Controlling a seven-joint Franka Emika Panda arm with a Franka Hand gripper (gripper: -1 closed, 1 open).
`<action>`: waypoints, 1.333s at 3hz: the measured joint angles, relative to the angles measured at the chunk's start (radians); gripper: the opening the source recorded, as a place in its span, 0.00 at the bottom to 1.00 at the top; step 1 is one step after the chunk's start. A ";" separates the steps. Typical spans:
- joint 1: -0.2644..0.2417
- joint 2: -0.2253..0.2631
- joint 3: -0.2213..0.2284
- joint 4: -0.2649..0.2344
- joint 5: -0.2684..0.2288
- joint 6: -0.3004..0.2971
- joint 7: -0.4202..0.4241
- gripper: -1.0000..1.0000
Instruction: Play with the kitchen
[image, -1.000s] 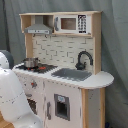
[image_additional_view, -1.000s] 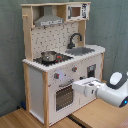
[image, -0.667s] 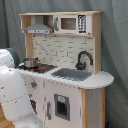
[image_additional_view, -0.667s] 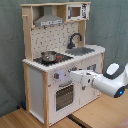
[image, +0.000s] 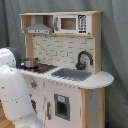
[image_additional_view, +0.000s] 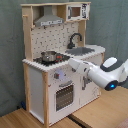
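Fronting kitchen (image_additional_view: 50, 75), tool (image_additional_view: 71, 63) near hob (image_additional_view: 50, 58)

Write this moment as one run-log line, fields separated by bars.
arm: reaching toward toy kitchen front | pot: on hob | sink: empty | claw: state unclear

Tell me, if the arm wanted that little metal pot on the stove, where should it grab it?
Probably by the rim, coming straight down from above. The pot stands upright and open-topped on the hob, with free space overhead beneath the hood; a thin rim suits a pinch. I can't make out any handle.
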 joint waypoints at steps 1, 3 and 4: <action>-0.007 0.049 -0.027 0.037 0.026 -0.076 0.035 1.00; -0.069 0.125 -0.056 0.045 0.117 -0.087 0.195 1.00; -0.114 0.171 -0.059 0.081 0.168 -0.087 0.252 1.00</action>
